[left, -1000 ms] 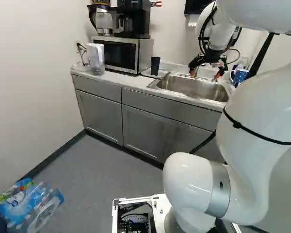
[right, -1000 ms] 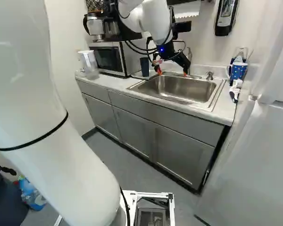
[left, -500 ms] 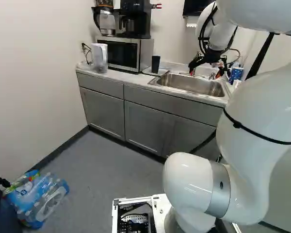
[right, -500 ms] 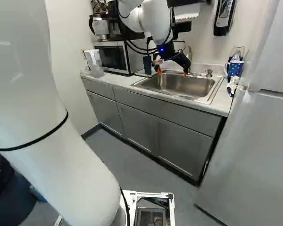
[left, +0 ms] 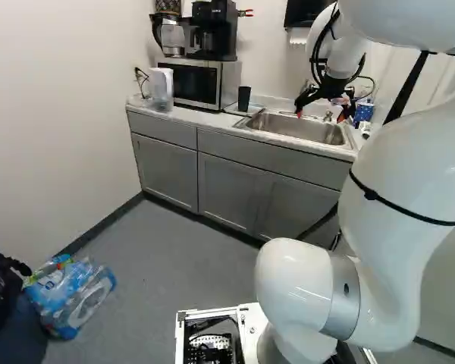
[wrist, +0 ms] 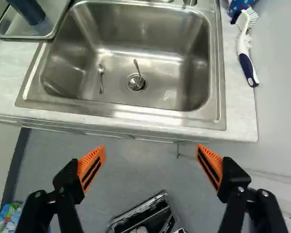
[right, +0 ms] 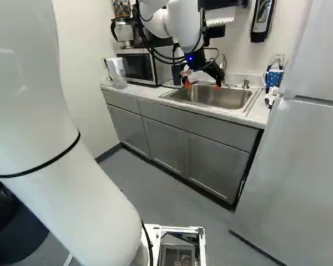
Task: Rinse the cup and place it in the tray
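Observed the black two-fingered gripper (right: 203, 85) at the end of the white jointed arm (right: 183, 25), held out toward the counter. Found released in the wrist view, with the fingers of the gripper (wrist: 151, 148) standing wide apart and their ribbed orange pads (wrist: 93, 167) angled toward each other. Located the dark blue, round-sided cup (wrist: 28, 10) in the shallow rectangular metal tray (wrist: 19, 36), upright on its base. Placed ahead of the fingers, off past the robot's left finger, and well apart from both. Recorded the tray on the pale speckled counter (wrist: 242, 119), just beside the rectangular stainless-steel sink (wrist: 160, 63). Noted in the sink a small metal spoon (wrist: 101, 77) on the bottom and a slim metal utensil (wrist: 138, 70) reaching into the round drain (wrist: 134, 84). Logged on the sink's opposite side a white-and-navy dish brush (wrist: 248, 56) lying on the counter, near a blue mug with pale dots (right: 274, 78). Identified past the tray, at the counter's far end, a silver-and-black microwave (left: 193, 83) bearing a black coffee maker (left: 214, 30), with a clear pitcher with a white handle (left: 161, 87) beside it.
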Robot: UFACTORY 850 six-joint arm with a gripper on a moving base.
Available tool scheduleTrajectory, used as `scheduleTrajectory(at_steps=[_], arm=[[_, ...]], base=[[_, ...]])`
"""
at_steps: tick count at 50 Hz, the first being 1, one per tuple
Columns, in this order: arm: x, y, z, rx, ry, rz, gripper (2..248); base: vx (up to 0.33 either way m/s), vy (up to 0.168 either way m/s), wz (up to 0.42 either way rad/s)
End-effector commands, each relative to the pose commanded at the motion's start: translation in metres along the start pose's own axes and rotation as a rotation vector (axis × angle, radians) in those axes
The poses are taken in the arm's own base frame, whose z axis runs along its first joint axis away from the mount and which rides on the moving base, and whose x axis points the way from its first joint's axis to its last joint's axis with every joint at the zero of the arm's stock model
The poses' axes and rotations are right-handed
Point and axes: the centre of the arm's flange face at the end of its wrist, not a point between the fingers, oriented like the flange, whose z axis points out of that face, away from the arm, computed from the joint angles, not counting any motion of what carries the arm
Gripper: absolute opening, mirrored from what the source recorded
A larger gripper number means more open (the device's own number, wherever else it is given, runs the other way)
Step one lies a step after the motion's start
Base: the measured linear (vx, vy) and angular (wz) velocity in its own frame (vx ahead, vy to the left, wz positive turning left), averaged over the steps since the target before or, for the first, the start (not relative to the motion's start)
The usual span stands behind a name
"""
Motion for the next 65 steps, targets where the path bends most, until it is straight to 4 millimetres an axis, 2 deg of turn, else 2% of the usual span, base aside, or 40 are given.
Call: scheduleTrajectory(at_steps=[39,65], arm=[[-0.001,-0.001,0.001,0.002,0.003,-0.002,247],[-0.013,-0.013,0.012,0.019,0.035,-0.02,247]], base=[[-0.063,0.021,0.008],[0.0,0.0,0.0]])
